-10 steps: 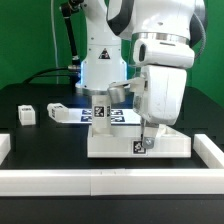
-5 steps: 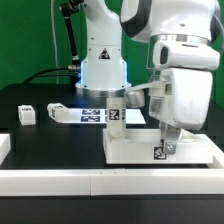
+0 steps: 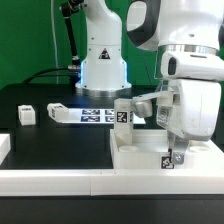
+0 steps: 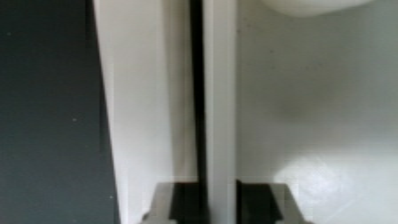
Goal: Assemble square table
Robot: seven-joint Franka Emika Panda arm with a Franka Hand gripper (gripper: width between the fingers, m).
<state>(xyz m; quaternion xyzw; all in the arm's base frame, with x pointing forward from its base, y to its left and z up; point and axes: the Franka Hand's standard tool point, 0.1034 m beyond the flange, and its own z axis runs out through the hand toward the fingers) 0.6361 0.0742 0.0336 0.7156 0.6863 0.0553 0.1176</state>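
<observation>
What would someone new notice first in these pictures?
The big white arm fills the exterior view's right, its gripper shut on the front rim of the square table top, close behind the front rail. Far toward that view's left, a small white leg sits on the black table.
</observation>
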